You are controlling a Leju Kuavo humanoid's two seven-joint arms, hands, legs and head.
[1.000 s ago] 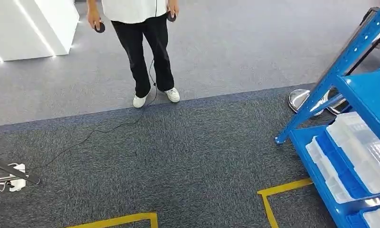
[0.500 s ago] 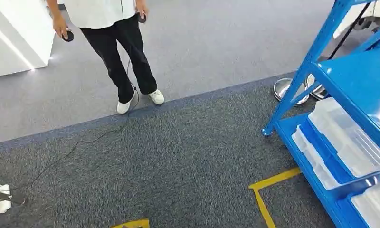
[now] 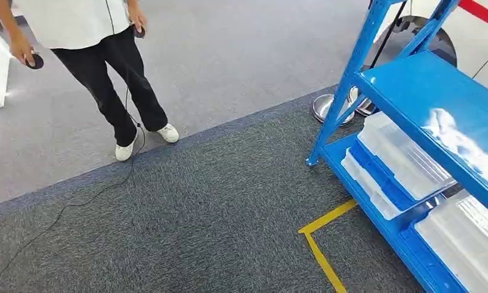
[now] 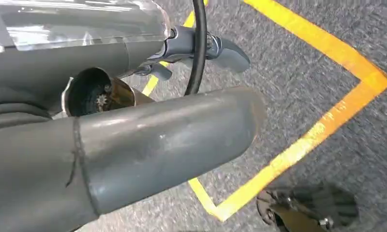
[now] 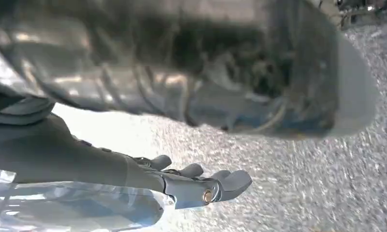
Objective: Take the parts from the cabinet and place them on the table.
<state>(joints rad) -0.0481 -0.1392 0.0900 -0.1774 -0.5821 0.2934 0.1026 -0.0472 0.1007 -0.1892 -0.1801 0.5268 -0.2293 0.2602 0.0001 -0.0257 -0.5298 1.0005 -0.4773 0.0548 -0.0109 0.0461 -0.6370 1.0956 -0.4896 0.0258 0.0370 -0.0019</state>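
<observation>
Cabinet [image 3: 412,85] apart from right hand [image 5: 196,186]

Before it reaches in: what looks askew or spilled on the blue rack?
Nothing stands out. The clear lidded plastic boxes lie flat in rows on the blue metal shelving rack; no spill or damage shows.

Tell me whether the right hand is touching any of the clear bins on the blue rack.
Apart. The right wrist view shows the right hand hanging over bare carpet, holding nothing; the head view shows the bins on the blue rack.
</observation>
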